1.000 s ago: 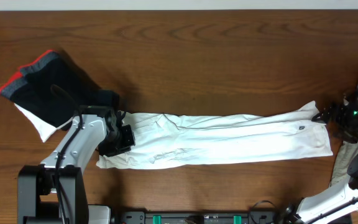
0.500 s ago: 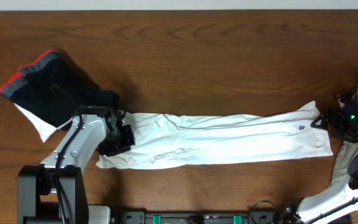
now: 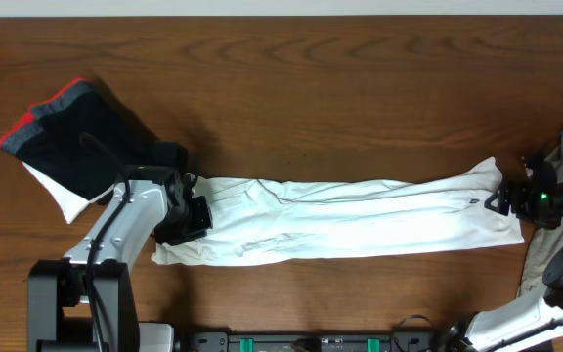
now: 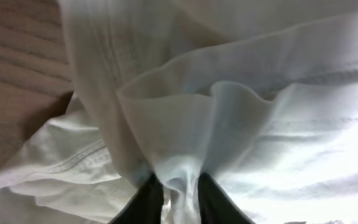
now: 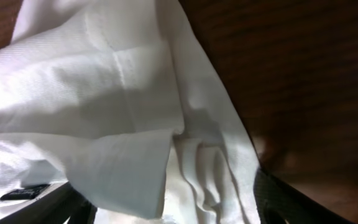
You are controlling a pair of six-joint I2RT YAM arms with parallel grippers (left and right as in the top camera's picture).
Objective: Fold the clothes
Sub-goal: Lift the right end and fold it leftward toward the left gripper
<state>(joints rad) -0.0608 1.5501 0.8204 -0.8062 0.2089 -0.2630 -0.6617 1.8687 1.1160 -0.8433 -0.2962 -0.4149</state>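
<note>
While the left gripper (image 3: 197, 217) pinches the white cotton T-shirt (image 3: 360, 230), the right gripper (image 3: 497, 201) has edged over its hem, jaws open; dark red-trimmed clothing (image 3: 86, 147) lies nearby.

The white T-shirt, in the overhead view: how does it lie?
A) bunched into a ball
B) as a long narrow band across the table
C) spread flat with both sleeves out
B: the T-shirt stretches as a long narrow band from the left gripper to the right gripper.
</note>
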